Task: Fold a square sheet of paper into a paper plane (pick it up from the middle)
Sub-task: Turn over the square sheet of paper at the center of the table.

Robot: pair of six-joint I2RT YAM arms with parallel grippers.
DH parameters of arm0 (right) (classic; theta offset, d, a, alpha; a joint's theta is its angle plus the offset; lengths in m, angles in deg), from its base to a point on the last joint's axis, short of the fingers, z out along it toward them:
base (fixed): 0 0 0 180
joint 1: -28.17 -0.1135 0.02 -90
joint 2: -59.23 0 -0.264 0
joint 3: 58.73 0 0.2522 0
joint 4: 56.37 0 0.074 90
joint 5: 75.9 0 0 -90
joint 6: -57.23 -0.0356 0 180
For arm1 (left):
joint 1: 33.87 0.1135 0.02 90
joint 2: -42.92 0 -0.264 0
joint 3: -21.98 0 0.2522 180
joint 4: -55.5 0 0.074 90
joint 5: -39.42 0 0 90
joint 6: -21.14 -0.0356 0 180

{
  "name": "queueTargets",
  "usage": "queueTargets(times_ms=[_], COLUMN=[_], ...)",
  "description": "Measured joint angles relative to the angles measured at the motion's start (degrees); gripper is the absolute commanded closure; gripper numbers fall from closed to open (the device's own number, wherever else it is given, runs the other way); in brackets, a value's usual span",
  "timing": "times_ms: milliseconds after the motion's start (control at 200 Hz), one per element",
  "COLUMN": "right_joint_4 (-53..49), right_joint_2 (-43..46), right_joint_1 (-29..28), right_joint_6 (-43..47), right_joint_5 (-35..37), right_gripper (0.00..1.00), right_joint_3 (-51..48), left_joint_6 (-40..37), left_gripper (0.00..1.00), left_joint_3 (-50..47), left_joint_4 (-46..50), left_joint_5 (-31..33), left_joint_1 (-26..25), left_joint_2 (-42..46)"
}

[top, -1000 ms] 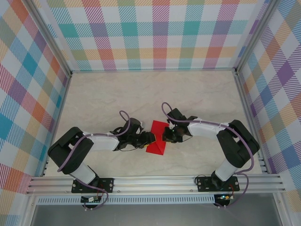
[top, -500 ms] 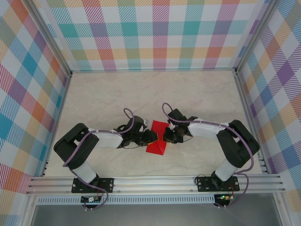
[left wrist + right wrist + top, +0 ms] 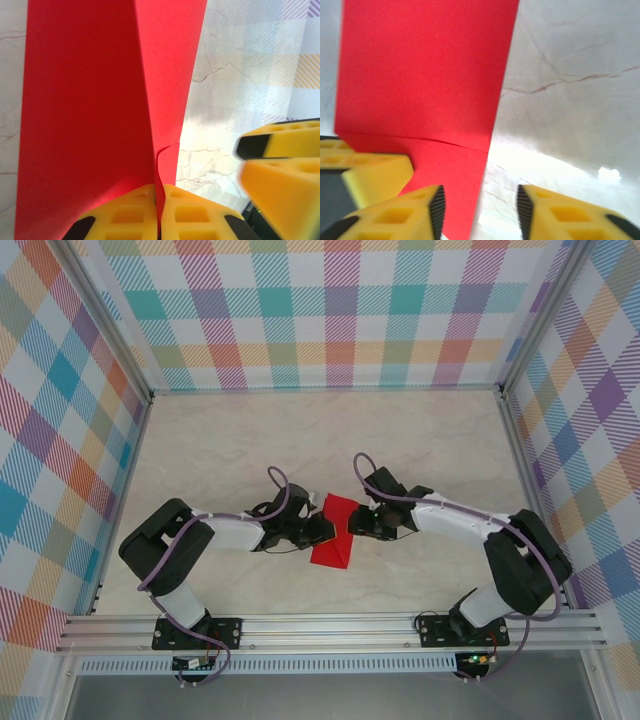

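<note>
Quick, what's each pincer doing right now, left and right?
Left pincer: closed, pinching the edge of the red paper.
Right pincer: open, holding nothing.

The bench [image 3: 250,440] is a pale cream surface with faint grey marble veining. Plaid panels close it in on three sides: a far wall [image 3: 330,310], a left wall [image 3: 50,440] and a right wall [image 3: 600,440], all checked in teal, orange, pink, purple and yellow on white. Silver aluminium posts [image 3: 100,320] rise at the far corners. A slotted aluminium rail [image 3: 330,628] runs left to right along the near edge.
</note>
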Motion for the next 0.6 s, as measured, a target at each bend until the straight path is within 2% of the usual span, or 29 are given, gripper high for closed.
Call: queueTargets(times_ms=[120, 255, 440, 600], right_joint_4=[-3.06, -6.58, -8.92, -9.84], right_joint_2=[4.46, 9.01, 14.84, 17.64], right_joint_1=[0.0, 0.0, 0.02, 0.0], right_joint_6=[0.17, 0.07, -0.17, -0.92], right_joint_5=[4.15, 9.4, 15.15, 19.02], right_gripper=[0.33, 0.2, 0.11, 0.02], right_joint_3=[0.0, 0.0, -0.61, -1.81], left_joint_6=[-1.86, -5.92, -13.6, -18.62], left_gripper=[0.97, 0.96, 0.96, 0.96], left_joint_3=[1.49, 4.66, 16.35, 24.59], left_joint_4=[4.04, 14.53, 36.0, 49.13], left_joint_5=[1.36, 5.99, 18.99, 30.58], left_joint_1=[-0.11, -0.2, -1.33, -1.6], left_joint_2=[0.13, 3.74, 11.89, 14.93])
